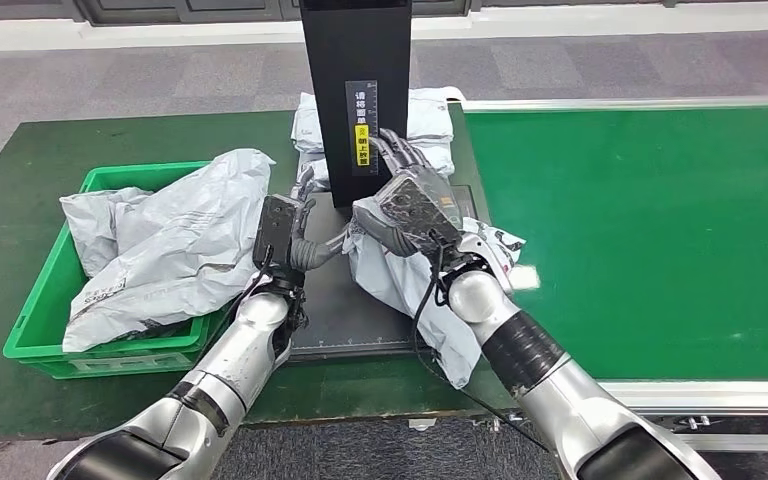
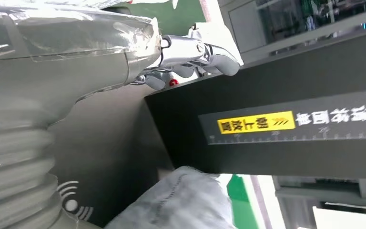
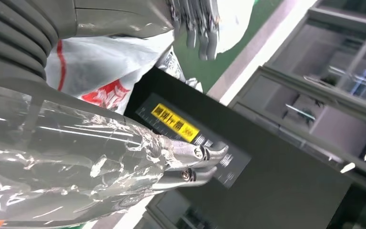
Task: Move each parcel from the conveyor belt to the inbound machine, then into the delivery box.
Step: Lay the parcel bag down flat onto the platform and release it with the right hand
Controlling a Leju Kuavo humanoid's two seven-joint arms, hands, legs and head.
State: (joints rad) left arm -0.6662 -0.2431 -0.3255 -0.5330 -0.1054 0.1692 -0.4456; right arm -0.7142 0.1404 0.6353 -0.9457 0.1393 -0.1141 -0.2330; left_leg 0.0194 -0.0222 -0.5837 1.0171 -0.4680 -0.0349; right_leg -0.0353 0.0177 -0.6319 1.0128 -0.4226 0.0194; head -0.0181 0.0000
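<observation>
Here the grey parcel (image 1: 400, 275) lies on the inbound machine's black platform (image 1: 345, 320), under its upright column (image 1: 355, 90), presumably for scanning. The right robot hand (image 1: 410, 195) rests on it, fingers extended; whether it actually grips is hidden. The left robot hand (image 1: 290, 230) is beside it, seemingly released. Other parcels fill the green delivery box (image 1: 60, 355).

The inbound machine (image 1: 355, 95) is standing upright at the middle of the counter (image 1: 20, 150), its flat base plate (image 1: 345, 310) reaching toward the robot. A parcel (image 1: 400, 275) is lying on the plate's right part. Left of the plate, the delivery box (image 1: 45, 320) is holding another parcel (image 1: 165, 245). More parcels (image 1: 430, 120) are lying behind the machine. The conveyor belt (image 1: 650, 230) is running along the right.
</observation>
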